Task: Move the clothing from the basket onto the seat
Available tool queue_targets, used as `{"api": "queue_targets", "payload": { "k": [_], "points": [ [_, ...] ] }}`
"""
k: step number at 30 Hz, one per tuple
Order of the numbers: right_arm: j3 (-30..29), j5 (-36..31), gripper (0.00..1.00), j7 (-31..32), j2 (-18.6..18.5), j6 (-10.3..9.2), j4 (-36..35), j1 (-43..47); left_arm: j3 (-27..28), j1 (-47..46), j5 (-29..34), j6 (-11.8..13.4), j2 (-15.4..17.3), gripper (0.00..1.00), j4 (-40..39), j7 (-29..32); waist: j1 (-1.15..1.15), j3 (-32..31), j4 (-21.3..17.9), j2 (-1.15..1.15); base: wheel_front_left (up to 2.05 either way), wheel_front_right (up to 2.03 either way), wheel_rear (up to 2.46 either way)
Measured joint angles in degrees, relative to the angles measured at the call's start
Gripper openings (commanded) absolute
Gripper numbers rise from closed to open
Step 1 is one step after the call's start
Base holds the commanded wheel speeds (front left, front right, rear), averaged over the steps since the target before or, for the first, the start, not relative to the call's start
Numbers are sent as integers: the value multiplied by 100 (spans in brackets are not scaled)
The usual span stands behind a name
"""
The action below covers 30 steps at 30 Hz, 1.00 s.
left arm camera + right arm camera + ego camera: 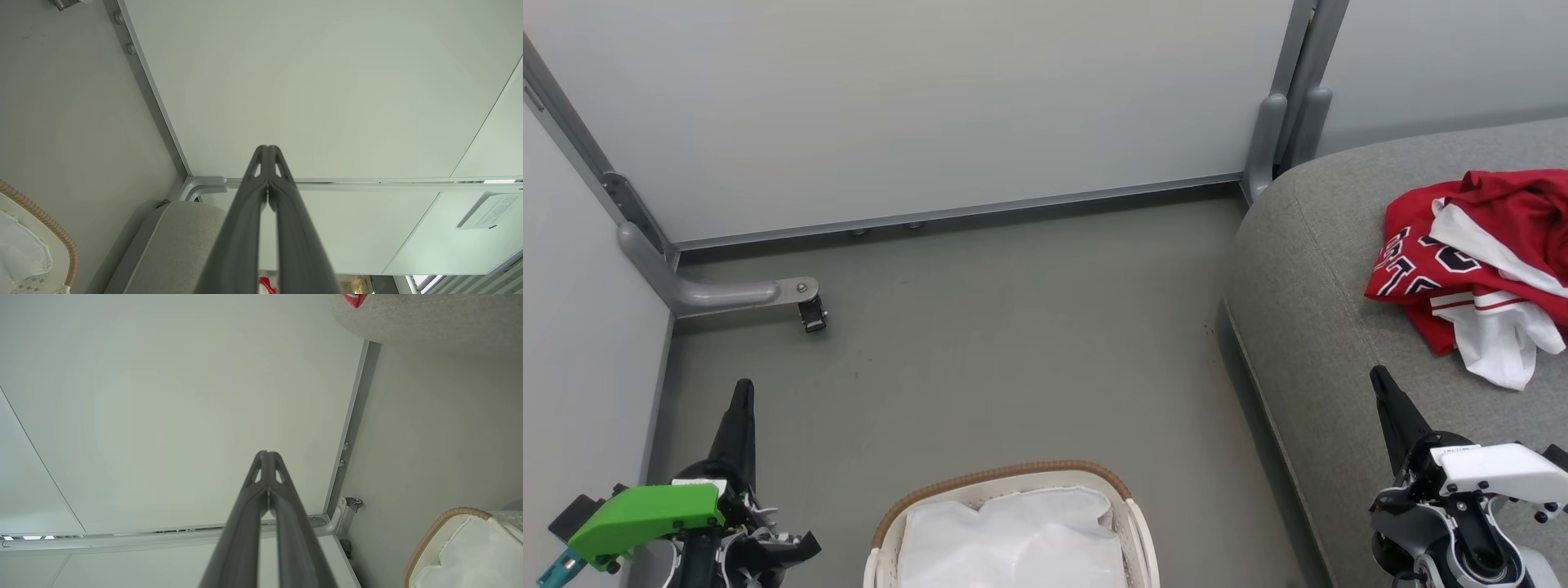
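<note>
With the red jerseys [1462, 245] heaped on the seat [1307, 310] at right and the basket [1005, 476] showing bare liner [1013, 539], left gripper [742, 390] and right gripper [1379, 377] sit pinched shut, empty.

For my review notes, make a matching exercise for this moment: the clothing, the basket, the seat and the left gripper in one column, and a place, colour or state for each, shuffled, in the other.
Column one
1. clothing
2. basket
3. seat
4. left gripper

Column two
A. shut, holding nothing
B. on the floor, with the white liner showing inside
C. grey, at the right of the head view
D. red, crumpled on the seat

Pairs: 1-D, 2-B, 3-C, 4-A
</note>
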Motion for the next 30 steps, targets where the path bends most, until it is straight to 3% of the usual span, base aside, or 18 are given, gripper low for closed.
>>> {"api": "queue_targets", "payload": {
  "k": [30],
  "points": [
    [0,1,0,0,0,-1,-1,1,-1,-1,0,0,0,0,0,0,0,0,0,0,0,0,0]
  ]
}}
